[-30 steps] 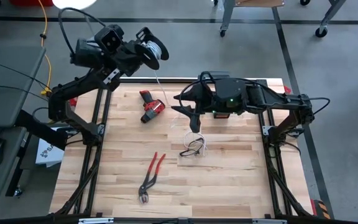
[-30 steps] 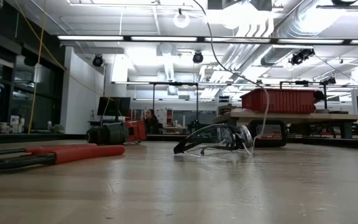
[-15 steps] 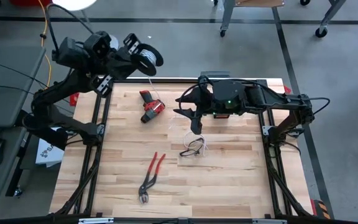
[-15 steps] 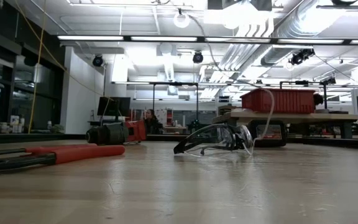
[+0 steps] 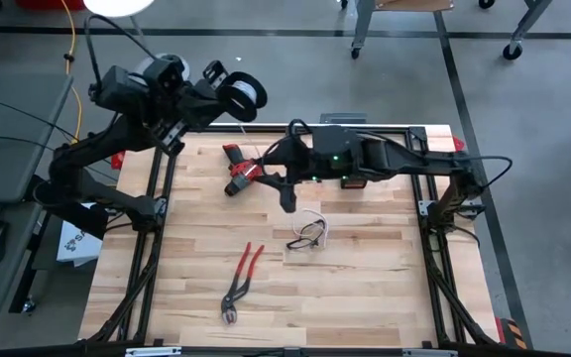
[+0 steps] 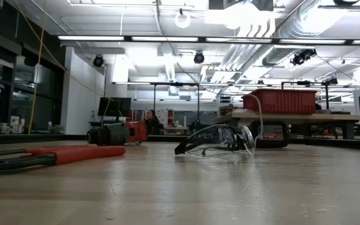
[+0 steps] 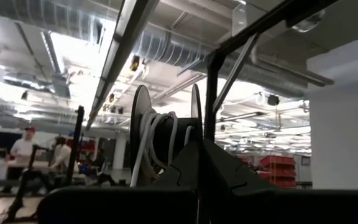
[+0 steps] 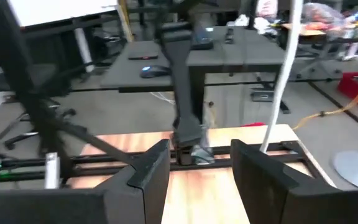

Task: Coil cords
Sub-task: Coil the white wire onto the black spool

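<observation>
One black spool (image 5: pixel 243 91) carries several turns of one thin white cord (image 5: pixel 310 220). The left end effector (image 5: pixel 228 89) is clenched on the spool and holds it up in the air beyond the far-left corner of the tabletop (image 5: pixel 365 297), outside the wooden surface. In the left wrist view the spool (image 7: pixel 166 138) stands on edge between that arm's dark fingers, with white loops wound between its two flanges.

From the spool the cord runs down and to the right toward the middle of the tabletop, where its loose end lies in a small heap on one pair of safety glasses (image 5: pixel 309 235). The right end effector (image 5: pixel 287 195) hangs above the tabletop just left of and beyond the glasses, its two fingers (image 8: pixel 146 171) parted. In the right wrist view a stretch of white cord (image 8: pixel 280 87) passes beside one finger, not between the two, so nothing is grasped.

Four other things lie on the wood: one red and black power tool (image 5: pixel 240 170) near the far edge, just left of the right end effector; one pair of red-handled pliers (image 5: pixel 240 280) toward the near-left; one black and red boxy item under the right arm; and the glasses at the middle.

The near strip of the tabletop is bare. The black frame rails run along the left, right and far edges.
</observation>
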Controlling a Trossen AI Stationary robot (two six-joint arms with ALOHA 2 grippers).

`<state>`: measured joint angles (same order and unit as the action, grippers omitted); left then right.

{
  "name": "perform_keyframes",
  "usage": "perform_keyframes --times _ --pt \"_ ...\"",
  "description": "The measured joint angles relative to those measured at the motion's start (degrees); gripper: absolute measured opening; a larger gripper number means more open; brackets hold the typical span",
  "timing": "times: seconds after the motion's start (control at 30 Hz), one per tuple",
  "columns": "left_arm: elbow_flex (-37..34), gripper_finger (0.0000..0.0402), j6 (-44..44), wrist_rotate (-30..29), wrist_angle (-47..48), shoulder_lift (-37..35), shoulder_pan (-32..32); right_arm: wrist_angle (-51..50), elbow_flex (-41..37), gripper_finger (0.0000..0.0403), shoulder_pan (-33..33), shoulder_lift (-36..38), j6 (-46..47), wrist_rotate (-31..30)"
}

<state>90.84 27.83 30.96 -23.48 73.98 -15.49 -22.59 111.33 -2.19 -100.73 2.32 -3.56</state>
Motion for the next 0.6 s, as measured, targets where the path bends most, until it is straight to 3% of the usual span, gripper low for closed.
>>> perform_keyframes --times 0.17,0.43,0.6 --pt "0.1 0.0 0.2 0.2 0.3 -0.2 0.7 0.2 0.0 0.0161 0.0 0.5 -1.3 -3.9" --pt "0.1 0.0 0.1 0.3 0.2 -0.8 0.7 4.0 0.0 0.0161 -2.6 2.6 -1.4 3.8" --pt "0.1 0.0 1.3 0.4 0.2 -0.5 0.7 5.3 0.0 0.0161 -4.0 2.8 -3.9 -7.7"
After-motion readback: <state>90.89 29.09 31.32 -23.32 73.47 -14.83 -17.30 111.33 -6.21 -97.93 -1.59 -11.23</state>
